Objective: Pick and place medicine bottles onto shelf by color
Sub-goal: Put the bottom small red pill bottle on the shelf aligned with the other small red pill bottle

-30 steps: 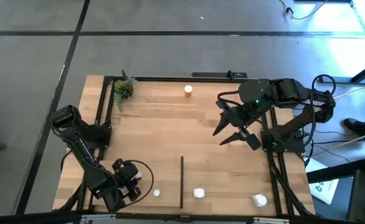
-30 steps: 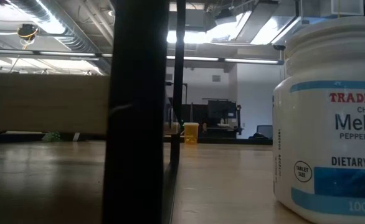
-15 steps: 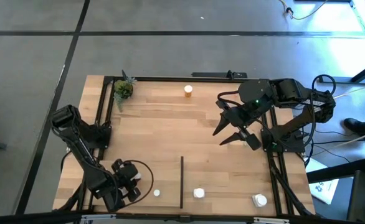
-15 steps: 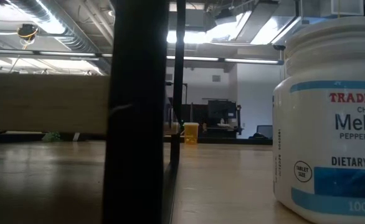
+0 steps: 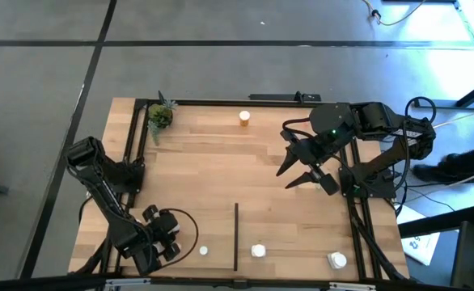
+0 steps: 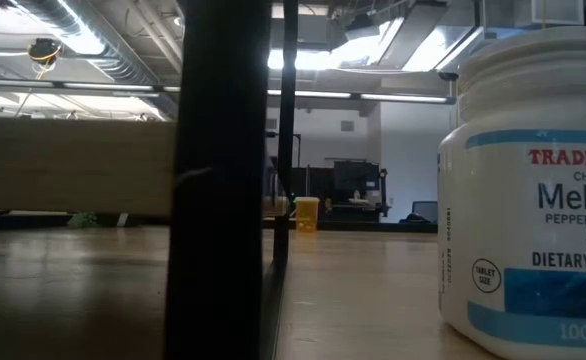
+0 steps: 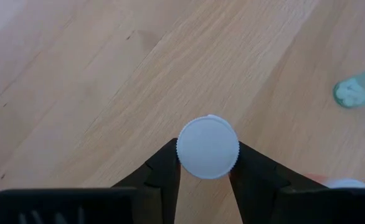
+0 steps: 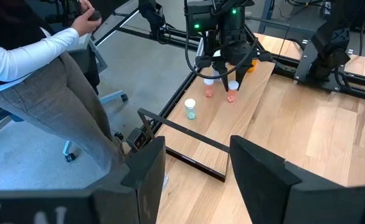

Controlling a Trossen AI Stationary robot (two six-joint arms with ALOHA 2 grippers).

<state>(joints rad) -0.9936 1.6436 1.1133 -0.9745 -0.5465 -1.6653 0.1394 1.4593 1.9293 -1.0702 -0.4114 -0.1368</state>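
My left gripper (image 5: 162, 242) is at the near left of the light-wood shelf (image 5: 213, 178). It is shut on a small bottle whose white cap (image 7: 207, 148) shows from above. The right wrist view shows this gripper (image 8: 223, 62) over several small bottles: two orange ones (image 8: 232, 90) and a clear greenish one (image 8: 190, 108), all standing upright. My right gripper (image 5: 284, 180) hangs open and empty above the shelf's right half. An orange bottle (image 5: 244, 119) stands by the far rail. White bottles (image 5: 258, 251) (image 5: 336, 260) and a small white cap (image 5: 204, 251) stand along the near edge. My left gripper pinches the white cap's rim (image 7: 180, 155) between its two fingers, one on each side. The fingers come from above, pointing down. The bottle is upright; the cap hides its body, so I cannot tell whether it stands on the wood or is lifted.
A thin black divider strip (image 5: 236, 236) lies near the front middle. A small green plant (image 5: 160, 115) stands at the far left corner. Black rails (image 5: 221, 102) edge the board. A large white bottle (image 6: 533, 200) fills the low view. A person (image 8: 39, 81) sits beyond the right side.
My left gripper has shifted a little toward the table's left edge, still shut on the cap. My right arm has kept still.
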